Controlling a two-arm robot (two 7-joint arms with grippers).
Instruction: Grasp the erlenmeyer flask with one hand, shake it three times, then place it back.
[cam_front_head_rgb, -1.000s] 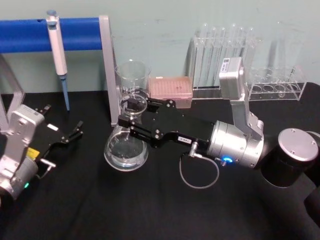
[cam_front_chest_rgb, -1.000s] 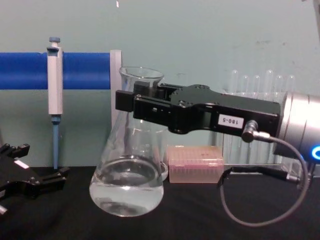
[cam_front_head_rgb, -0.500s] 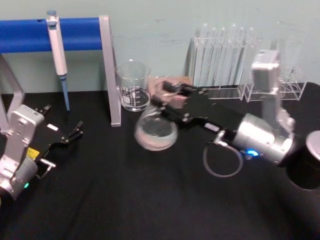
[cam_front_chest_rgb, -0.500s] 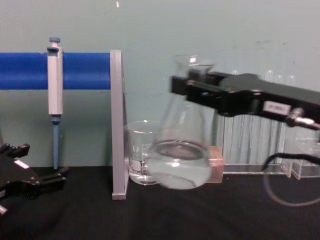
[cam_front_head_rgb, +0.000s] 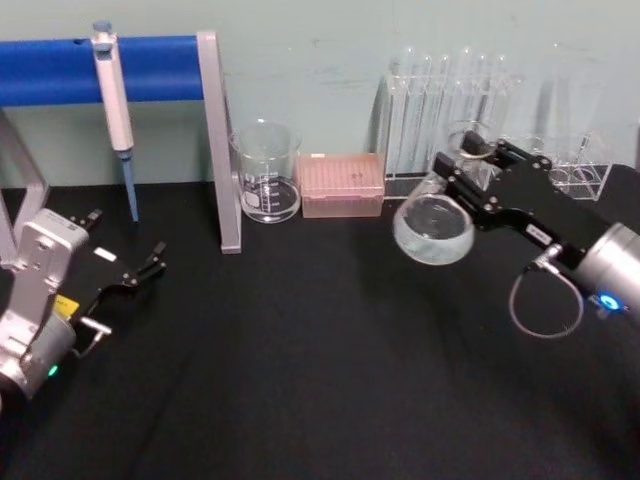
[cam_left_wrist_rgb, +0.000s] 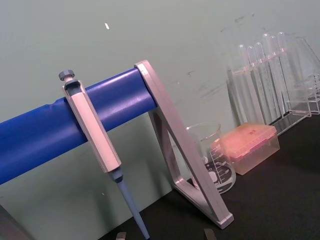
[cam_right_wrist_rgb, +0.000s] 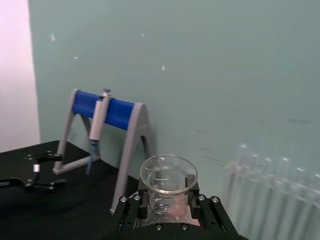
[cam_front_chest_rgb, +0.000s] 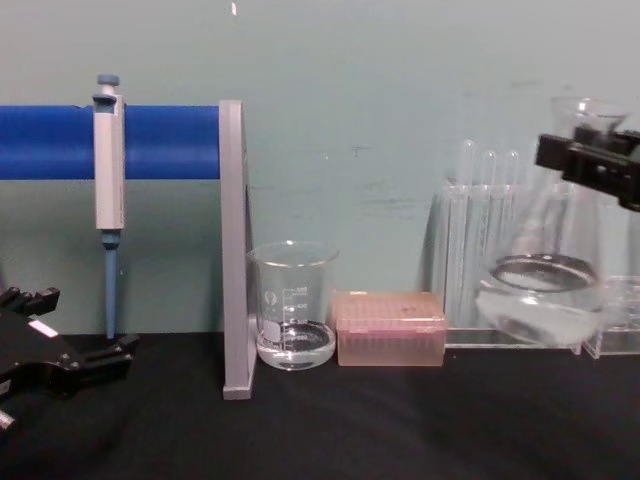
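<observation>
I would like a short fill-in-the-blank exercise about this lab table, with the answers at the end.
The right gripper holds the erlenmeyer flask by its ____.
The beaker stands beside the ____ tip box.
The pipette hangs on the ____ bar.
The left gripper, idle near the pipette, is ____.
Answers: neck, pink, blue, open.

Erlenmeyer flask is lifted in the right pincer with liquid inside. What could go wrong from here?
1. The right pincer grips the erlenmeyer flask only at its neck, off the table; the glass might slip.
2. It appears close to the test tubes; a swing may strike them.
3. Its mouth is open over liquid, which could splash out.
The left pincer is parked at the left.
</observation>
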